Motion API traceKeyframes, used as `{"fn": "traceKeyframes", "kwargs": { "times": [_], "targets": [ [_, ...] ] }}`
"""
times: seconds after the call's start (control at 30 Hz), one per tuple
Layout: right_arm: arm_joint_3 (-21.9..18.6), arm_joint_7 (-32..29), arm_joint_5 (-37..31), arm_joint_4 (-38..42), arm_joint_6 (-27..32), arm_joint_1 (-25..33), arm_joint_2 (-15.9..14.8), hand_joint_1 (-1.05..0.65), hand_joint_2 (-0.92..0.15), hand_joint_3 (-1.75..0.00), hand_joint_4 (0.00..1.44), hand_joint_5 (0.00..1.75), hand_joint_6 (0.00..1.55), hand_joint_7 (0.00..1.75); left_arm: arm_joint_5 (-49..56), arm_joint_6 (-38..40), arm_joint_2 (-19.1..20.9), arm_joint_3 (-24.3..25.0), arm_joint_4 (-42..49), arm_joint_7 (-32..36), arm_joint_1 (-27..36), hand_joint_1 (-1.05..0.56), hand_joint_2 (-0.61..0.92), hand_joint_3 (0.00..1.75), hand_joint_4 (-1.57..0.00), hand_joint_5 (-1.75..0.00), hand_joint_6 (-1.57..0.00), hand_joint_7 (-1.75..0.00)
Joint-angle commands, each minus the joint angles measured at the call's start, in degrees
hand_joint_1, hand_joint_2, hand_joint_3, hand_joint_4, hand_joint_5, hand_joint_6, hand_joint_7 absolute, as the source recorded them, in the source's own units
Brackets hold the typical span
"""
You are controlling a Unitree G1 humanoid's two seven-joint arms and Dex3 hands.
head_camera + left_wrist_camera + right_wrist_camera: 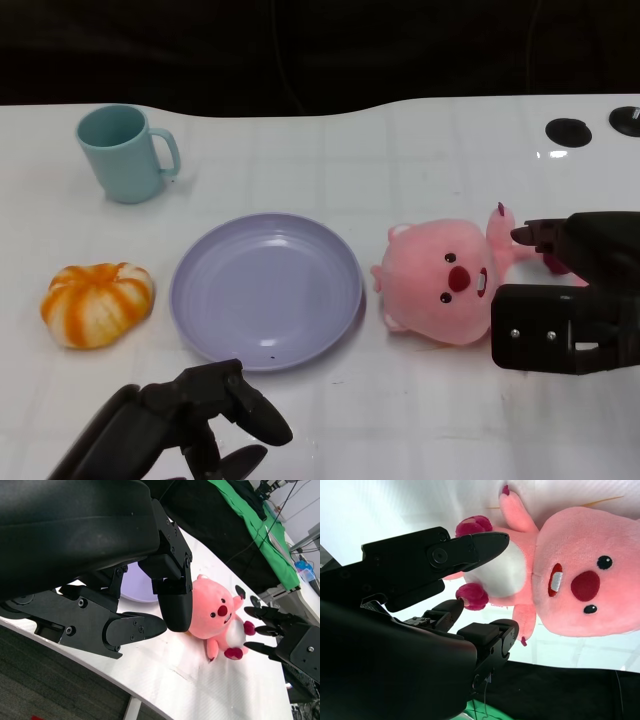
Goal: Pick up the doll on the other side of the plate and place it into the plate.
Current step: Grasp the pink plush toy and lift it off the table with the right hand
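Left hand [190, 420] empty; right hand [575, 295] spread around doll [445, 280].

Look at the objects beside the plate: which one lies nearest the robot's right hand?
The pink doll, lying right of the purple plate, directly beside the right hand. The orange pumpkin toy and teal mug sit across the plate.

Bright even overhead light; glare on white table [420, 150]; dark background; wrist views sharp, soft shadows.
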Motion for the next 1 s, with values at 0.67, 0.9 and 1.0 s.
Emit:
{"fn": "traceKeyframes", "kwargs": {
  "times": [0.67, 0.9, 1.0],
  "targets": [
    [4.67, -8.9, 0.98, 24.1, -4.24, -9.37, 7.12, -0.73, -0.92, -0.18, 0.34, 0.27, 0.41, 0.02, -0.22, -0.14, 0.28, -0.14, -1.4, 0.0, 1.09, -0.22, 0.87, 0.5, -0.66, -1.66, -0.66, -1.04],
    [7.01, -12.42, 1.2, 37.67, -7.04, -15.06, 10.74, -0.73, -0.92, -0.17, 0.33, 0.23, 0.45, 0.03, 0.14, -0.27, 0.33, -0.26, -2.24, 0.02, 1.88, -0.23, 0.87, 0.49, -0.67, -1.68, -0.66, -1.05],
    [8.39, -14.76, 1.12, 43.37, -8.53, -17.36, 12.67, -0.73, -0.92, -0.14, 0.35, 0.22, 0.48, 0.04, 0.32, -0.02, 0.22, -0.45, -2.85, 0.08, 2.18, -0.23, 0.87, 0.49, -0.67, -1.68, -0.66, -1.06]
  ]
}}
